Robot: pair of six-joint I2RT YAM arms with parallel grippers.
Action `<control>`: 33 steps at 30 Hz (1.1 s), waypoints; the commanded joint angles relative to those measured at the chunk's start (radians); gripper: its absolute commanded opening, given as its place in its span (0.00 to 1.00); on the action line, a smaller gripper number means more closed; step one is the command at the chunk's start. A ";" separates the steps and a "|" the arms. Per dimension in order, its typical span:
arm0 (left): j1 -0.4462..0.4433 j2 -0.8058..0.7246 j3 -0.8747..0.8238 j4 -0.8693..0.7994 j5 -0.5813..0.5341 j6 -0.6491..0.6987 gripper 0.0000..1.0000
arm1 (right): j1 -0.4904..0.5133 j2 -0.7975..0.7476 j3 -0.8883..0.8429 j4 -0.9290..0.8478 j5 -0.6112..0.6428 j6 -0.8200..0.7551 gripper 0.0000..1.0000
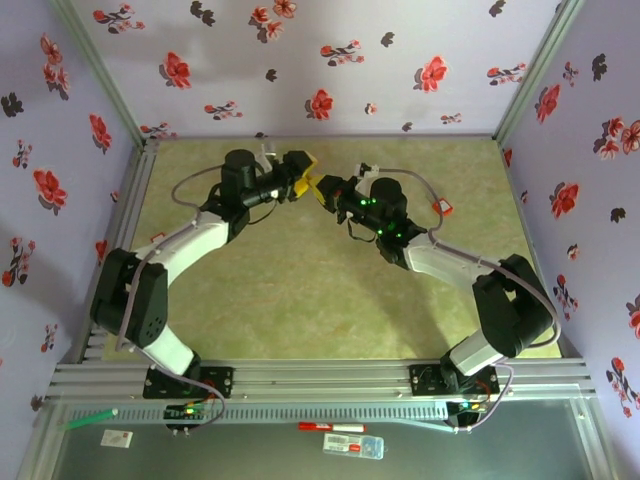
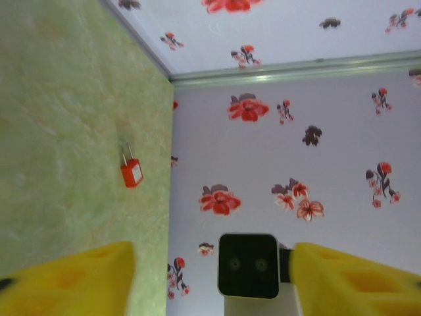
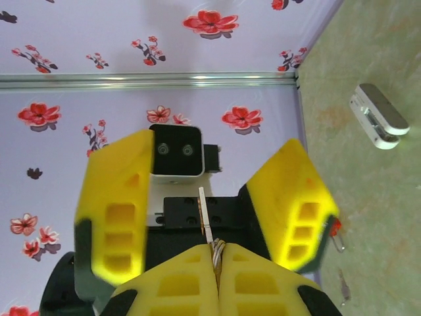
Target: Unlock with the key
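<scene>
Camera layout: one high view over the table, and two wrist views that face each other.

The top camera looks down from above and behind the arm bases and takes in the whole green table (image 1: pixel 300 300) from well off. The left wrist camera sits close behind the left end effector (image 2: pixel 210 283) and faces the right wall, rolled so the table stands at the left of its view. The right wrist camera sits just as close behind the right end effector (image 3: pixel 217 266) and the key (image 3: pixel 205 214), and faces the opposite way. The wrist views show each other's end effectors, while the left wrist and top views share the red padlock (image 2: pixel 131 172).
</scene>
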 commanded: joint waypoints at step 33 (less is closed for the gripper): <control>0.772 0.378 0.418 -1.377 -0.428 0.990 0.78 | -0.036 -0.065 0.142 -0.550 -0.178 -0.369 0.00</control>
